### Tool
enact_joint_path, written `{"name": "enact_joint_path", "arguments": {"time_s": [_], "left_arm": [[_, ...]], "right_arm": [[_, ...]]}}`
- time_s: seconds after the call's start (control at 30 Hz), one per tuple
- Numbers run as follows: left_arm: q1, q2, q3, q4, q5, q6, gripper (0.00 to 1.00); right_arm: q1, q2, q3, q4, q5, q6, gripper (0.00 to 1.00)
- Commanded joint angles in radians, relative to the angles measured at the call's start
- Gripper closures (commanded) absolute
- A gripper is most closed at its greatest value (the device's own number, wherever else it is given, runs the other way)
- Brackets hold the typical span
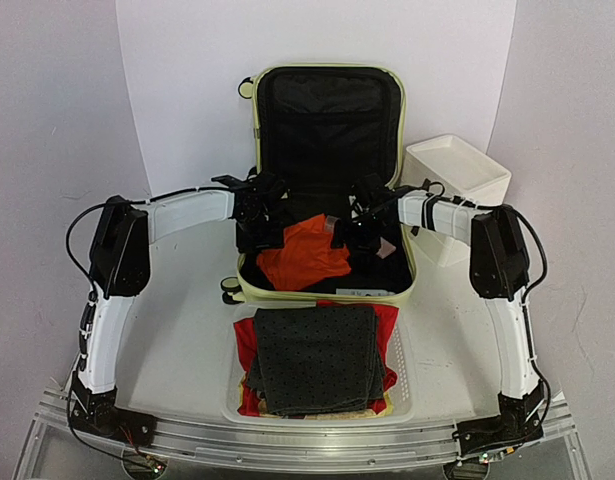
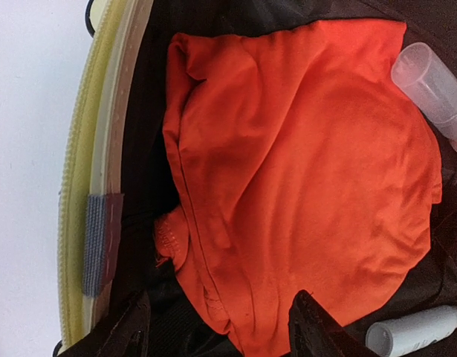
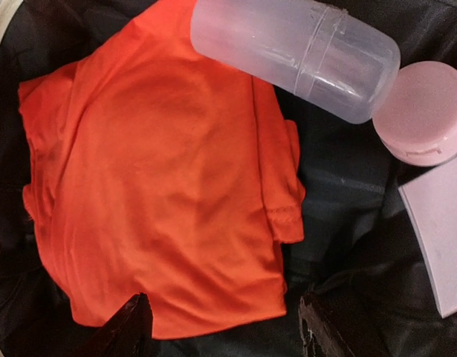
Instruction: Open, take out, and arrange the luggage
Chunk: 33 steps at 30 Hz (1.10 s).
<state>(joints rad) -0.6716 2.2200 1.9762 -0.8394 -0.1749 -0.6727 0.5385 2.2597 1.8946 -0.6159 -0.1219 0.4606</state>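
Luggage (image 1: 249, 290): open on the desk (image 1: 177, 340), lid (image 1: 327, 120) propped upright so the contents show.
Left hand (image 2: 219, 331): spread wide, empty, poised over the orange garment (image 2: 302, 163), likely next out.
Right hand (image 3: 224, 327): likewise wide, holding nothing, above the same garment.

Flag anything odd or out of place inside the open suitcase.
Nothing looks spilled or broken. In the luggage, the orange garment lies rumpled rather than flat. A clear bottle lies tipped on its side, overlapping the garment's edge, next to a pink-capped jar.
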Motion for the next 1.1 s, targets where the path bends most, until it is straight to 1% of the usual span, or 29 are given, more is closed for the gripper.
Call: {"name": "enact_joint_path", "arguments": {"time_s": [0.0,0.27,0.33,0.37,0.4,0.5,0.53,0.57,0.6,0.7,0.83,0.93,1.07], "left_arm": [[0.013,0.069,0.093,-0.001,0.011,-0.035,0.36],[0.036,0.193,0.142,-0.004,0.002,-0.100,0.36],[0.040,0.212,0.146,-0.004,0.000,-0.115,0.36],[0.041,0.218,0.147,-0.005,-0.004,-0.117,0.36],[0.041,0.223,0.147,-0.006,-0.010,-0.117,0.37],[0.041,0.218,0.138,-0.007,-0.024,-0.123,0.37],[0.041,0.214,0.136,-0.007,-0.026,-0.121,0.37],[0.041,0.210,0.135,-0.007,-0.027,-0.119,0.37],[0.042,0.205,0.133,-0.007,-0.027,-0.117,0.37],[0.041,0.186,0.133,-0.007,-0.019,-0.107,0.37],[0.041,0.164,0.136,-0.005,0.026,-0.108,0.36],[0.041,0.166,0.138,-0.003,0.026,-0.114,0.36],[0.041,0.202,0.163,-0.003,0.057,-0.116,0.35]], "right_arm": [[-0.020,0.063,0.078,0.037,-0.029,0.009,0.33],[-0.032,0.224,0.166,0.042,-0.065,0.023,0.33],[-0.032,0.261,0.198,0.046,-0.086,0.033,0.35],[-0.033,0.277,0.215,0.049,-0.104,0.039,0.41],[-0.033,0.288,0.230,0.053,-0.121,0.043,0.50],[-0.033,0.269,0.223,0.075,-0.145,0.050,0.81],[-0.033,0.246,0.197,0.083,-0.132,0.050,0.89],[-0.033,0.219,0.170,0.089,-0.108,0.048,0.97],[-0.037,0.188,0.144,0.096,-0.087,0.045,1.00],[-0.061,0.104,0.065,0.108,-0.051,0.045,1.00],[-0.110,0.038,-0.013,0.110,-0.055,0.055,1.00],[-0.131,0.029,-0.040,0.114,-0.073,0.050,1.00],[-0.132,0.057,-0.029,0.119,-0.143,0.044,1.00]]}}
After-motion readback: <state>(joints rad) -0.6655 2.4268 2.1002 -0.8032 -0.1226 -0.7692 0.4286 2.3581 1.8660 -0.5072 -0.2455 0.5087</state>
